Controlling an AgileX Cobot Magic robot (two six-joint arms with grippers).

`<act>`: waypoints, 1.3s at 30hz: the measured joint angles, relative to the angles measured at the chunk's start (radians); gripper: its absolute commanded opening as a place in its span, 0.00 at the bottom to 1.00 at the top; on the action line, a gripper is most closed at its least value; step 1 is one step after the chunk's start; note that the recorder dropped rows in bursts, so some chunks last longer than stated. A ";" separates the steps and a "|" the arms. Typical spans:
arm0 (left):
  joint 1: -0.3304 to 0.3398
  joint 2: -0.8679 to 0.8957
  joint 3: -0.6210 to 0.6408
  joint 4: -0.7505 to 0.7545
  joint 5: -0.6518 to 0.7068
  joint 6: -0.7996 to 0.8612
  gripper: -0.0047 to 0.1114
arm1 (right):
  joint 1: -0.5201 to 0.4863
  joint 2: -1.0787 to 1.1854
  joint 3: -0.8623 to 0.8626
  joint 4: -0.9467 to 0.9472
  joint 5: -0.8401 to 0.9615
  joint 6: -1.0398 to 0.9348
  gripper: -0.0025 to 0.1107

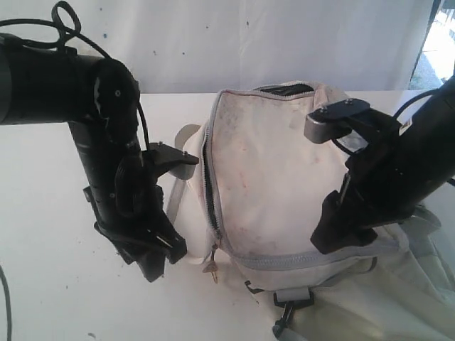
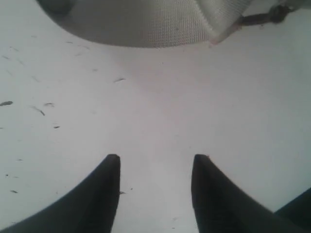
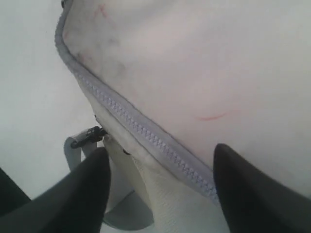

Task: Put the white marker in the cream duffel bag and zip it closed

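The cream duffel bag point(image 1: 277, 177) stands in the middle of the white table, stained reddish, and its grey zipper point(image 1: 210, 192) gapes along the left edge and at the top point(image 1: 284, 90). A zipper pull point(image 1: 212, 266) hangs at the lower left corner. The white marker is not in any view. My left gripper point(image 1: 158, 261) points down at bare table left of the bag, open and empty point(image 2: 156, 162). My right gripper point(image 1: 338, 238) moves just above the bag's lower right side. It is open point(image 3: 160, 155), and its fingers straddle the zipper seam point(image 3: 146, 133) and a fold of cream fabric.
A grey webbing strap point(image 1: 178, 188) loops out beside the bag's left side, and it shows again as the strap point(image 2: 146, 24) in the left wrist view. A black clip point(image 1: 288, 312) lies at the front. More pale fabric point(image 1: 398, 298) spreads at the lower right. A white wall closes the back.
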 measured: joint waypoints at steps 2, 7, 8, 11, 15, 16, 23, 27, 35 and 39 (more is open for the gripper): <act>-0.003 0.000 0.019 -0.011 -0.018 0.014 0.46 | 0.000 0.000 0.016 -0.020 0.004 -0.002 0.54; -0.003 -0.007 0.030 -0.031 -0.095 0.053 0.34 | 0.000 0.000 0.031 -0.034 0.006 -0.002 0.54; -0.003 -0.022 0.037 -0.040 -0.135 0.041 0.34 | 0.000 0.000 0.031 -0.034 0.006 -0.002 0.54; -0.003 -0.099 0.100 -0.085 -0.297 0.043 0.35 | 0.004 0.000 0.031 -0.034 0.006 -0.002 0.54; -0.003 -0.170 0.238 -0.245 -0.446 0.198 0.47 | 0.004 0.000 0.031 -0.034 -0.005 -0.002 0.54; -0.003 -0.170 0.264 -0.284 -0.459 0.227 0.49 | 0.004 0.000 0.031 -0.034 -0.005 -0.002 0.54; -0.003 -0.170 0.371 -0.609 -0.572 0.533 0.49 | 0.004 0.000 0.031 -0.034 -0.014 -0.002 0.54; -0.003 -0.170 0.374 -0.696 -0.591 0.615 0.49 | 0.004 0.000 0.031 -0.034 -0.022 -0.002 0.54; -0.003 -0.123 0.376 -0.726 -0.624 0.659 0.49 | 0.004 0.000 0.031 -0.034 -0.028 -0.002 0.54; -0.003 -0.081 0.376 -0.775 -0.626 0.670 0.47 | 0.004 0.000 0.031 -0.034 -0.028 -0.002 0.54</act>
